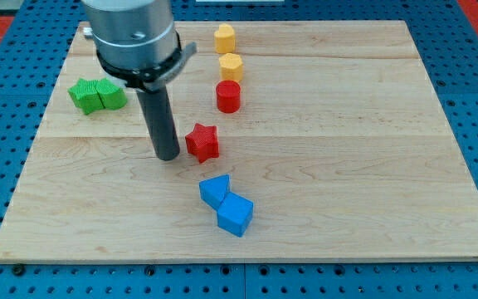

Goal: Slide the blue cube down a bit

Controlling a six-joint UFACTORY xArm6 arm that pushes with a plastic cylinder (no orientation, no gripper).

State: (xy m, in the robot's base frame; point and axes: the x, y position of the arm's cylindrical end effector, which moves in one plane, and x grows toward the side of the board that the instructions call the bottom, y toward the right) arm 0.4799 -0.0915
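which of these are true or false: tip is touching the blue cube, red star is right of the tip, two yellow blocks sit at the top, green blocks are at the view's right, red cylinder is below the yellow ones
1. My tip is touching the blue cube. False: the tip is apart from it, up and to the view's left, beside the red star.
2. The red star is just to the view's right of the tip. True.
3. Two yellow blocks sit near the view's top. True.
4. The green blocks are at the view's right. False: they are at the view's left.
5. The red cylinder is just below the yellow ones. True.
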